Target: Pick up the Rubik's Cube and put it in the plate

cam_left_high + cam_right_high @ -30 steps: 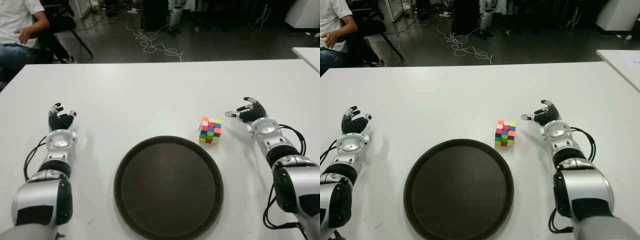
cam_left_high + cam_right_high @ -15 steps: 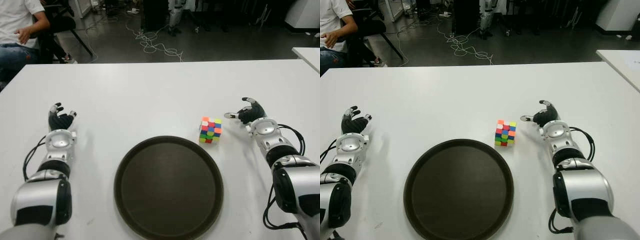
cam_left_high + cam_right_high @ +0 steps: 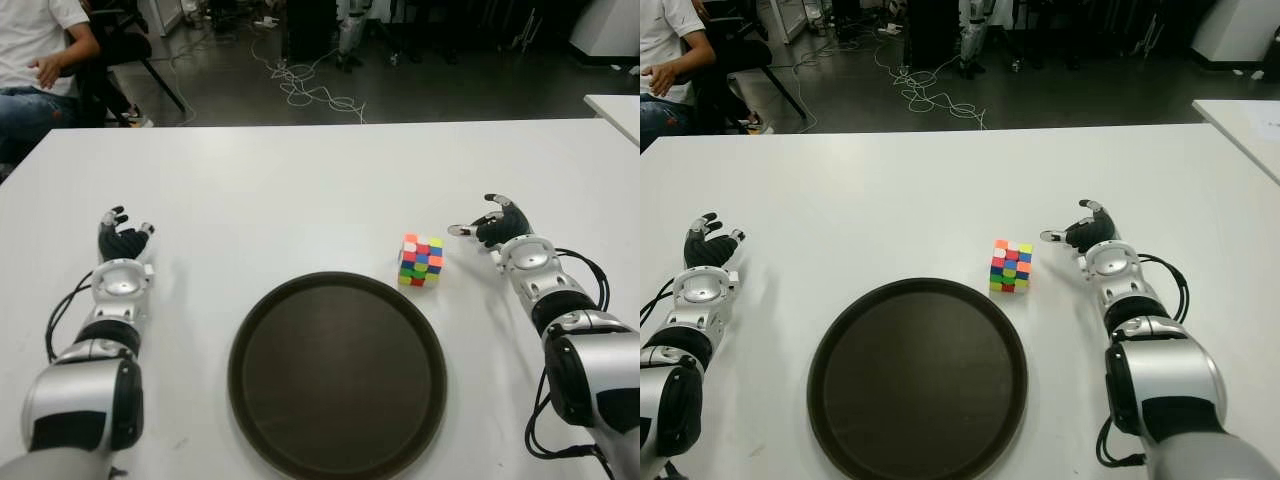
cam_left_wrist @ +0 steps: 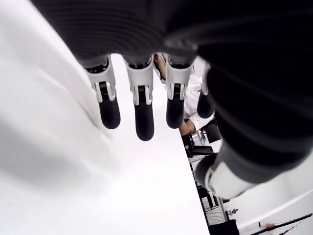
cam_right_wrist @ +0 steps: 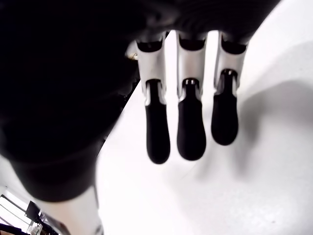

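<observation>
Nothing much has shifted since a second ago apart from the right hand (image 3: pixel 497 224), which has edged slightly farther across the table and a touch left, toward the cube. The Rubik's Cube (image 3: pixel 420 260) sits untouched on the white table (image 3: pixel 300 190), just beyond the far right rim of the dark round plate (image 3: pixel 337 375). The right hand is near the cube's right side, apart from it, fingers (image 5: pixel 190 132) extended and holding nothing. The left hand (image 3: pixel 122 240) shows well to the left of the plate, fingers (image 4: pixel 139 115) relaxed and empty. A seated person (image 3: pixel 40 60) is at the far left beyond the table.
</observation>
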Motion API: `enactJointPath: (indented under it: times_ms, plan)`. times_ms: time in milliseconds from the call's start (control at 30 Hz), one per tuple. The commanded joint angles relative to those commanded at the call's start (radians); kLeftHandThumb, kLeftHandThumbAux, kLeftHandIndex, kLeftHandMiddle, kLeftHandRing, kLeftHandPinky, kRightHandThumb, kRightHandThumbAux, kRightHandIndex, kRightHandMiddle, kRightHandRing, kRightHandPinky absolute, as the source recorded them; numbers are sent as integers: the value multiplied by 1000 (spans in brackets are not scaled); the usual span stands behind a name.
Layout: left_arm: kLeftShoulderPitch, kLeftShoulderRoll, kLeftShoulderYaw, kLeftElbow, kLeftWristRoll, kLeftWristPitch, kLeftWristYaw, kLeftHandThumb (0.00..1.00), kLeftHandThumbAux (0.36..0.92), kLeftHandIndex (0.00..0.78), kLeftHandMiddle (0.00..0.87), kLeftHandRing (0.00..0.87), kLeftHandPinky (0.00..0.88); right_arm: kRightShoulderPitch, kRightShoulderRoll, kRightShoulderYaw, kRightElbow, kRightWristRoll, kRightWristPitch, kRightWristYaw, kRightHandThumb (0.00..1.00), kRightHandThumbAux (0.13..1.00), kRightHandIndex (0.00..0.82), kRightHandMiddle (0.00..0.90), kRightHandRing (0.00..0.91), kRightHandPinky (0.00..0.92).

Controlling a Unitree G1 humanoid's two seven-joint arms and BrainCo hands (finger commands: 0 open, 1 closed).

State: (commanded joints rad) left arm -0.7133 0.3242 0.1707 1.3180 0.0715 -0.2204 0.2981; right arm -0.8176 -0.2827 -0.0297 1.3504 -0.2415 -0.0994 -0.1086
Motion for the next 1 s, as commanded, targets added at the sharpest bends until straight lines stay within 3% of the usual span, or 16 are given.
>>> enactJointPath:
  times_ms: [400, 867, 1000]
  plan:
    - [-2, 0, -2, 0, 1, 4, -4, 109, 741, 118, 151, 167, 172, 0, 4, -13, -1, 12, 2, -7, 0, 816, 78, 140, 156, 134]
    - [-2, 1, -2, 0, 1, 2, -8, 95, 733, 106, 144, 156, 151, -2, 7, -21, 0, 15, 4, -5, 7, 820, 103, 158, 177, 160]
    - [-2, 2, -2, 0, 1, 2, -11, 110, 749, 101, 141, 153, 155, -3, 8, -23, 0, 16, 5, -8, 21, 820, 132, 203, 236, 220]
